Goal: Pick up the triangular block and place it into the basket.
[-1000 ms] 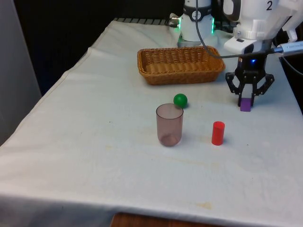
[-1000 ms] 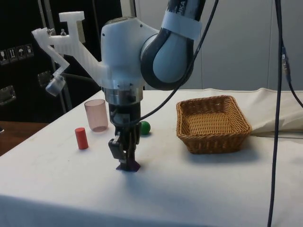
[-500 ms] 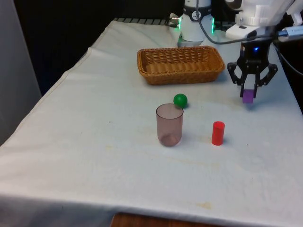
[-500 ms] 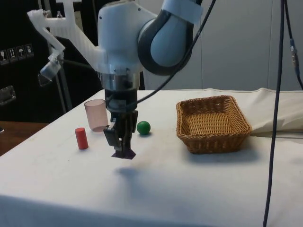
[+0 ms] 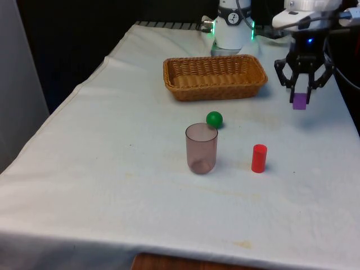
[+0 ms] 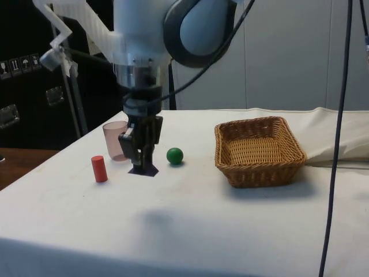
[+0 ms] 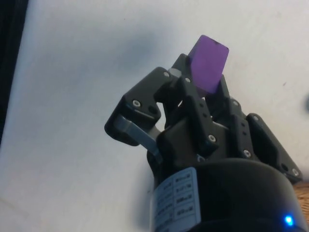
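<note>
The claw (image 5: 301,93) hung in the air above the surface (image 5: 112,169), its fingers (image 7: 190,104) pinched tight on the purple block (image 5: 300,101). The block (image 6: 143,169) was clear of the cloth, with a soft shadow lying below it in the side view. From the wrist, the block (image 7: 208,63) stuck out past the fingertips, one flat purple face turned to the camera; whether it was truly triangular I could not tell from any angle.

The basket (image 5: 214,76) sat toward the far end of the surface, open and with nothing inside that I could see. In the front view the claw and block were just beyond the basket's corner on the front view's right, beside it and not over it. In the side view the basket (image 6: 260,150) stood well apart from the claw (image 6: 140,156).

Nearer the middle of the surface stood a tinted cup (image 5: 201,148), upright. A green ball (image 5: 214,118) lay just behind it, between cup and basket. A red cylinder (image 5: 259,158) stood upright to the front view's right of the cup, apart from it. In the side view the claw hung between the cylinder (image 6: 99,168) and the ball (image 6: 174,155), in front of the cup (image 6: 116,140).
</note>
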Robot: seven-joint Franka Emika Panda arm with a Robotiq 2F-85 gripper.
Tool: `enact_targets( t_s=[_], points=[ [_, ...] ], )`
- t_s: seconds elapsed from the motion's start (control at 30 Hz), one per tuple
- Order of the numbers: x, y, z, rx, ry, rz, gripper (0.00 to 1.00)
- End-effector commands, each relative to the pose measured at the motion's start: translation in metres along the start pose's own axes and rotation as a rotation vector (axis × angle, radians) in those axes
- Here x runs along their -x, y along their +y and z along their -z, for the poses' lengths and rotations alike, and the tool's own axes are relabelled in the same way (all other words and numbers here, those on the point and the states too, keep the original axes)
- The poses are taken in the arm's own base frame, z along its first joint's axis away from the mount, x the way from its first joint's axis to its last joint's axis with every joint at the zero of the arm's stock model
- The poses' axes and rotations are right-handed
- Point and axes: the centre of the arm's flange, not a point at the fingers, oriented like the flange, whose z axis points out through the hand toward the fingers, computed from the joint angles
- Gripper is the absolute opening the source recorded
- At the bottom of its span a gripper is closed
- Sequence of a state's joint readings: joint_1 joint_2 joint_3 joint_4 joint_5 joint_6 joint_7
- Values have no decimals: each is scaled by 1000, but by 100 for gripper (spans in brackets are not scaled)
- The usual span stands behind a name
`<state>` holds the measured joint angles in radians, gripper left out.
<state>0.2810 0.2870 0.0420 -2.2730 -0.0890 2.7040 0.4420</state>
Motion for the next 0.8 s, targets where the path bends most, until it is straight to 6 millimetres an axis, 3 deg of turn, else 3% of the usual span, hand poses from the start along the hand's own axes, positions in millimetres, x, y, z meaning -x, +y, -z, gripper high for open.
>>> enact_targets(
  t_s=[0.0, 0.47, 0.77],
  points=[
    [0, 1, 5, 14, 4, -4, 34],
    [21, 5, 32, 21, -9, 20, 34],
    [52, 18, 52, 45, -6, 35, 34]
  ],
)
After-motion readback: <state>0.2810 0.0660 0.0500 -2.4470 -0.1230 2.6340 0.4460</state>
